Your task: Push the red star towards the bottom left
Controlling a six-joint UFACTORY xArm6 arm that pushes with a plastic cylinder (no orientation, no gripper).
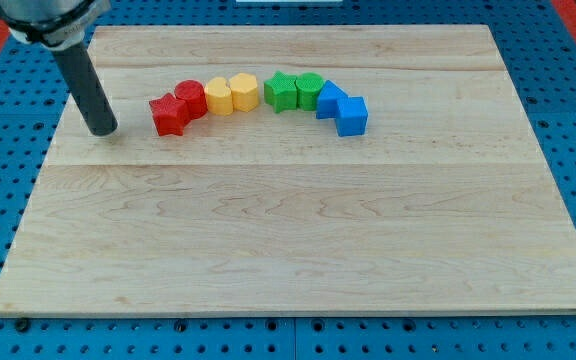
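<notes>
my tip, a bare rod with no jaws to open or close, is standing left of the red star, apart; the star, touching the red cylinder, is looking light, rigid, best pushed on its far right side

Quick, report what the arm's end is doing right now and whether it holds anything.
No gripper: my tip is a bare rod end holding nothing, resting on the board to the view's left of the red star, apart from it.

My tip stands left of the red star.
</notes>
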